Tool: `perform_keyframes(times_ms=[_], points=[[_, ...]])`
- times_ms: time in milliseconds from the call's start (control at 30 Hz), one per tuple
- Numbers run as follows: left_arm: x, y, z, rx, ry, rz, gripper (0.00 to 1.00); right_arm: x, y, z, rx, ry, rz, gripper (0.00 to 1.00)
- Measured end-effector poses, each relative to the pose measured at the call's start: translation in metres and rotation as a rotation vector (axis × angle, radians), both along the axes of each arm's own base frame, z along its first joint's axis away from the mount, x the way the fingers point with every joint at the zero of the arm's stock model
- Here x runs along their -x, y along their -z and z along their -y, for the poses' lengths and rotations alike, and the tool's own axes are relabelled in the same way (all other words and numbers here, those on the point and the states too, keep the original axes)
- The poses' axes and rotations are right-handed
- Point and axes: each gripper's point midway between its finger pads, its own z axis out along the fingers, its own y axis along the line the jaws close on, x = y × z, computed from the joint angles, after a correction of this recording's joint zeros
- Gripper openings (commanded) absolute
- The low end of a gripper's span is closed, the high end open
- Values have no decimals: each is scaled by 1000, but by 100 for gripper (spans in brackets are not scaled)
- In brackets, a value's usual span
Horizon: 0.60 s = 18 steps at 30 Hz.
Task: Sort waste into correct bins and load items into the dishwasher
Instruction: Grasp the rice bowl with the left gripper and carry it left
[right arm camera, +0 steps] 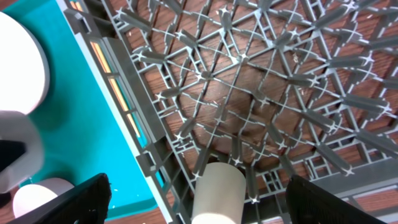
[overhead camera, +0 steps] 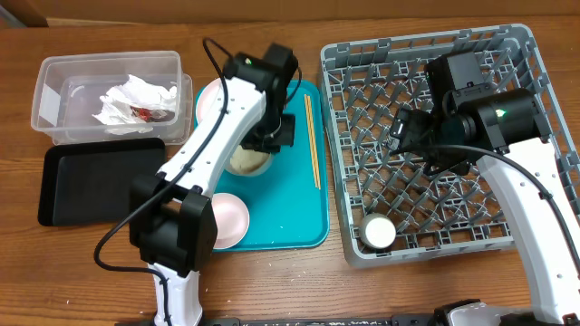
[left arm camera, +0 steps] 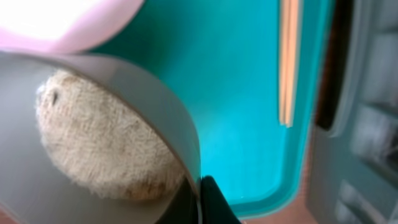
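My left gripper [overhead camera: 272, 138] is shut on the rim of a pale grey-green bowl [overhead camera: 249, 163] holding white rice [left arm camera: 99, 143]; the bowl is above the teal tray [overhead camera: 290, 217]. In the left wrist view the fingers [left arm camera: 199, 202] pinch the bowl wall [left arm camera: 155, 93]. Two chopsticks [overhead camera: 311, 140] lie on the tray's right side and also show in the left wrist view [left arm camera: 287, 62]. My right gripper [overhead camera: 406, 136] hangs open and empty over the grey dish rack [overhead camera: 517, 54]. A white cup [overhead camera: 379, 233] stands in the rack's near left corner, below the open fingers [right arm camera: 202, 199].
A clear tub [overhead camera: 54, 77] at the far left holds the crumpled napkin [overhead camera: 131, 100] with a red-brown scrap. A black tray [overhead camera: 91, 181] lies in front of it. A pink plate [overhead camera: 208, 95] and a pink dish [overhead camera: 231, 220] sit on the teal tray.
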Motion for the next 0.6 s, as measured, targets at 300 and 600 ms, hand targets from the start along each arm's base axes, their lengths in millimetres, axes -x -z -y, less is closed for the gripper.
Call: perform_keyframes(times_ms=[300,600], points=[[-22,-85,-96,79,-220,53,4,-3,-1,-1,-3,-3,14,91],[-4,-86,-203,380,-407,39,4,-3,-1,-2,-7,-4,15,91]])
